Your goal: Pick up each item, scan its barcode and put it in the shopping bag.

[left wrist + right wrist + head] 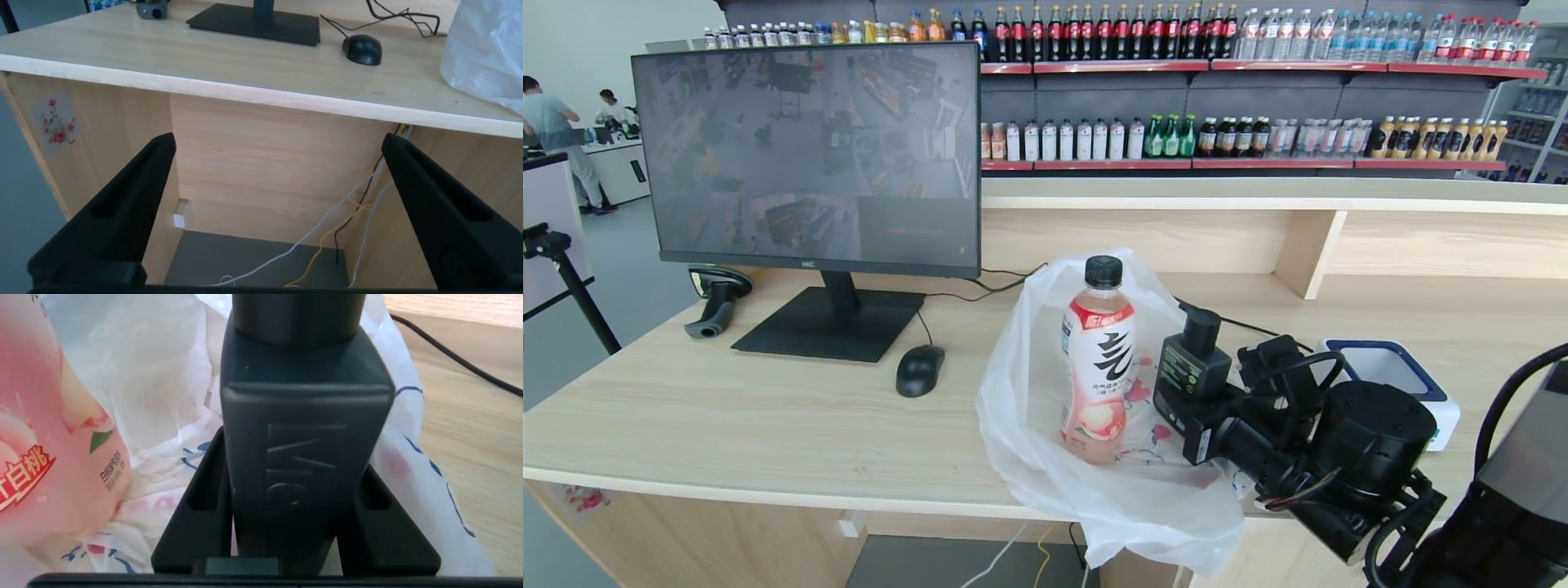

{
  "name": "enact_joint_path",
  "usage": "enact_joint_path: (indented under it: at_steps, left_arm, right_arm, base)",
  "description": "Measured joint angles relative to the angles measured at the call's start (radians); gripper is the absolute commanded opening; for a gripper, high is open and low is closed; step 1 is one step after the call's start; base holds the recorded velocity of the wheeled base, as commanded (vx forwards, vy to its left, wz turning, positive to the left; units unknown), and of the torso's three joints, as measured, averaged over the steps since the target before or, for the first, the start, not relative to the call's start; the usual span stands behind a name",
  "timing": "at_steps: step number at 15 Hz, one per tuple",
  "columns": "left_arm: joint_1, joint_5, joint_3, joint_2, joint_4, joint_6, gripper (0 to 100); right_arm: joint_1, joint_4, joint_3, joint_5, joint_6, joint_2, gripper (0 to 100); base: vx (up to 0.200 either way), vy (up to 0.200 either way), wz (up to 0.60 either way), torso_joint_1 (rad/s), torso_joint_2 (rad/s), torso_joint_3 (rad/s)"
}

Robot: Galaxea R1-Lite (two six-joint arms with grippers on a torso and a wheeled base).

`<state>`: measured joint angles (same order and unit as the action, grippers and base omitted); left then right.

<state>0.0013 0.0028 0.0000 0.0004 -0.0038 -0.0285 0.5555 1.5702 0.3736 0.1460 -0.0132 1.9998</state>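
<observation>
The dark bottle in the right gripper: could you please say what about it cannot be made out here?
The dark bottle: top cut off by the right wrist view's edge; base hidden behind the right gripper.
Its barcode: head view's label print too small to tell.
The scanner: partly hidden by the right arm, head view.

The counter (pixel 727 425) is looked down on from the head, facing forward. Its front edge and the mouse (pixel 362 50), shared with the head view, are seen from low in front by the left wrist. The dark bottle (pixel 302 457) and shopping bag (pixel 155 384) are viewed closely from the right wrist.
</observation>
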Motion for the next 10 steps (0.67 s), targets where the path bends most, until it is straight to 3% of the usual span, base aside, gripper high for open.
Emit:
enact_joint_path:
  at_steps: [10]
  left_arm:
    - [0.000, 0.000, 0.000, 0.000, 0.000, 0.000, 100]
  right_arm:
    - [0.001, -0.001, -0.007, 0.000, 0.000, -0.045, 100]
  base:
    - [0.000, 0.000, 0.00, 0.000, 0.00, 0.000]
